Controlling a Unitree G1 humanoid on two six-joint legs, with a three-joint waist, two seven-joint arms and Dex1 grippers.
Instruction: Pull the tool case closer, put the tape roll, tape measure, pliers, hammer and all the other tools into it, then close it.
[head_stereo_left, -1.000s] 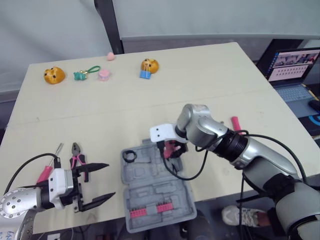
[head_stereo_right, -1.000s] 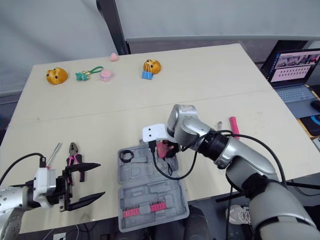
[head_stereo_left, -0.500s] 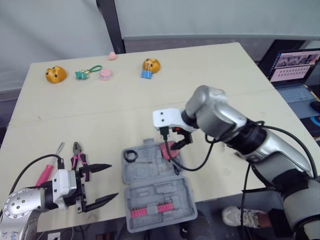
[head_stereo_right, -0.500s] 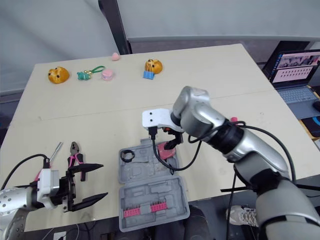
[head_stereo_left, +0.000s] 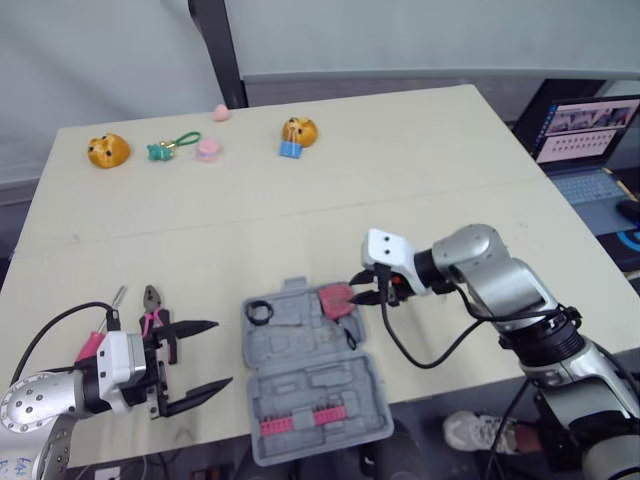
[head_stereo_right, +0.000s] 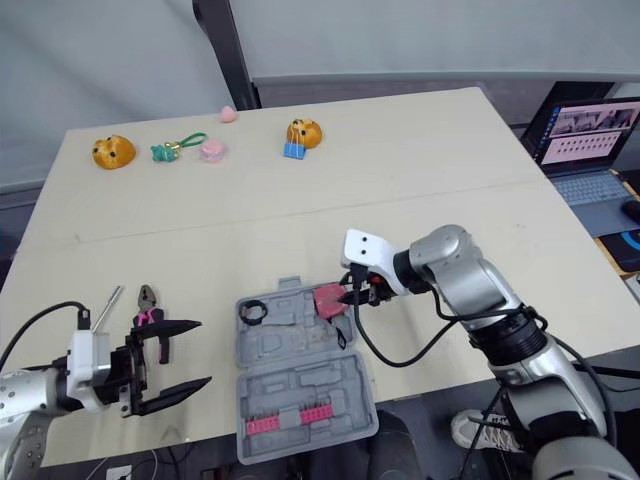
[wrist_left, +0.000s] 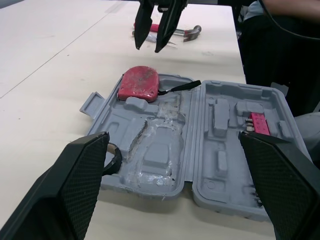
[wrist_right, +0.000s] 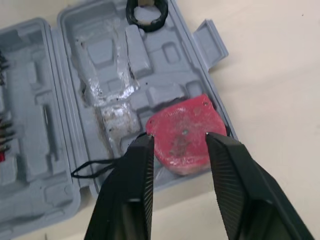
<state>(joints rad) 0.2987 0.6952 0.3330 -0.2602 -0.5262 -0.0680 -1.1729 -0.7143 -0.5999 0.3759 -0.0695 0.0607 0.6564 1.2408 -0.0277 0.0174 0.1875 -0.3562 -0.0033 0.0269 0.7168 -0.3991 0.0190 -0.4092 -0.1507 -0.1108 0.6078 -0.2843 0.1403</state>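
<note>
Right wrist view: tool case (wrist_right: 100, 55) holds tape measure (wrist_right: 182, 135), tape roll (wrist_right: 145, 23).

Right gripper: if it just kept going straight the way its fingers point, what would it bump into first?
Most likely the red tape measure lying in the open tool case: the right gripper has its open fingers framing it in the wrist view. Depth is hard to judge, though.

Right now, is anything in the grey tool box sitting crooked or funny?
Yes. The red tape measure looks perched on the moulded ridges at one corner of the tool case, not down in a slot. Its black strap trails across towards the other half. That strap might get pinched when the case closes.
</note>
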